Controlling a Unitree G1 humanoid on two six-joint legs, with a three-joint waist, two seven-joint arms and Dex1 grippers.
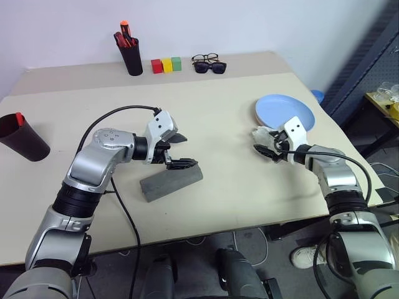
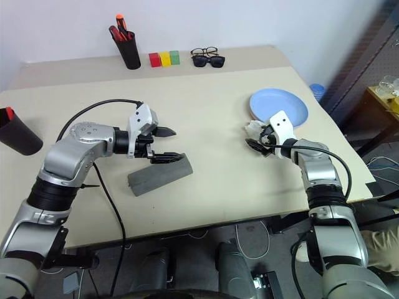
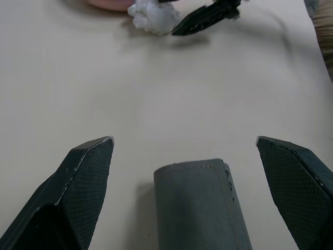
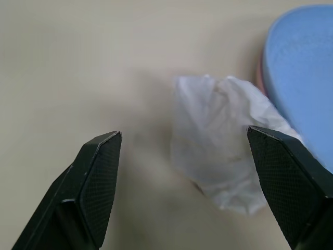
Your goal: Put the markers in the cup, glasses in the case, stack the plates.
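1. Blue plate (image 1: pixel 285 111) sits on the pink one — stacked; crumpled white wad (image 4: pixel 223 161) just beside it.
2. Grey case (image 1: pixel 171 182) lies shut; left gripper (image 1: pixel 179 151) hovers, jaws wide.
3. Right gripper (image 1: pixel 267 148) open — empty.
4. Cup (image 1: pixel 22 137) holds a red-capped marker; glasses unsorted.

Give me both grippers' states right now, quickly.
Left gripper: jaws open, holding nothing, poised over the grey case.
Right gripper: jaws open, holding nothing, a crumpled white wad ahead of it.

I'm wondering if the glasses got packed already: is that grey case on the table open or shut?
Shut. The grey case lies flat with its lid down, no lining visible, the left pincer open over it.
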